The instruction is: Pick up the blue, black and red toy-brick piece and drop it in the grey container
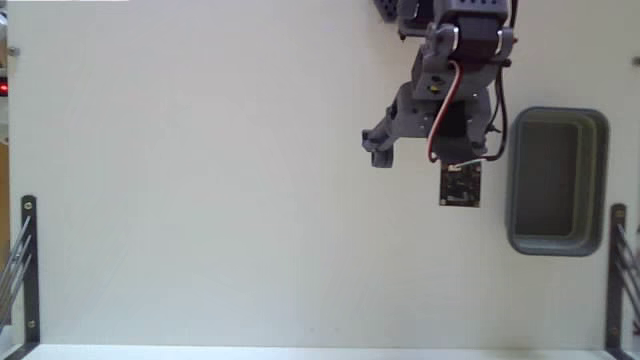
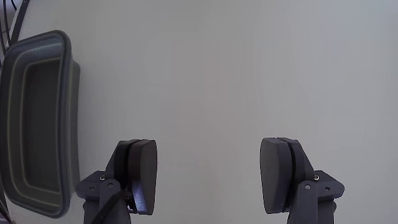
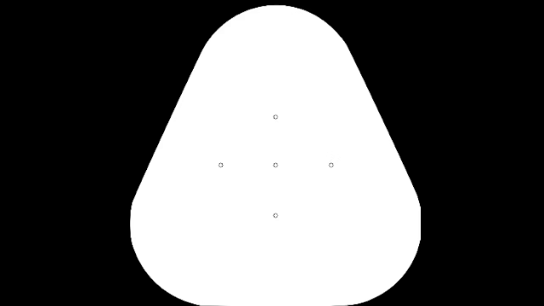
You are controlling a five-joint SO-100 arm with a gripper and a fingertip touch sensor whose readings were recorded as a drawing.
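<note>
Gripper [image 2: 208, 183] gapes wide and empty beside the grey container [image 2: 68, 112], a thick-rimmed, dark-floored rounded tray.

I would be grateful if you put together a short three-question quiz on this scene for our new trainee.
1. True or false: in the wrist view the jaws of the gripper stand wide apart with nothing between them.
2. In the fixed view, the grey container lies on which side of the arm: A left, B right, C directly beneath it?
3. Fill in: the toy-brick piece is ____ in both views.

Key
1. True; only bare table shows between them.
2. B.
3. Not visible; the container's inside looks empty too.
</note>
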